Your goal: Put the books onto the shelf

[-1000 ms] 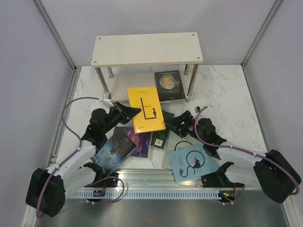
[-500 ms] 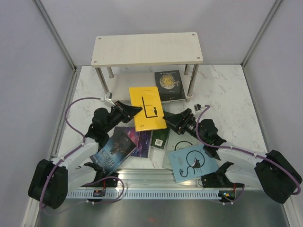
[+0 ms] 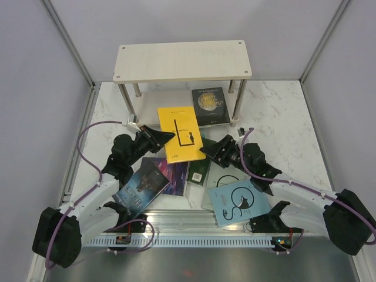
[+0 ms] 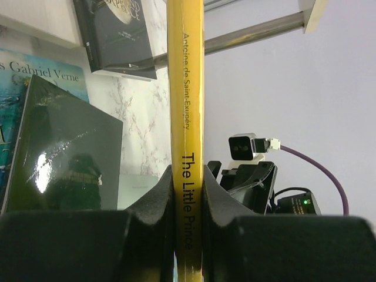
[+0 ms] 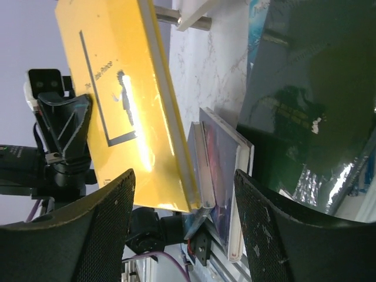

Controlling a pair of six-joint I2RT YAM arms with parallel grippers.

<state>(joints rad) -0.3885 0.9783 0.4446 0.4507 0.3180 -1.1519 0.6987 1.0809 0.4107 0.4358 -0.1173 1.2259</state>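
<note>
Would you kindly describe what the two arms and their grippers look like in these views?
Both arms have white links, seen on the left arm and right arm, joined by bulky black joints. A purple cable loops along each. The left gripper and right gripper are black, with wedge-shaped fingers whose faces carry a fine dotted texture.
</note>
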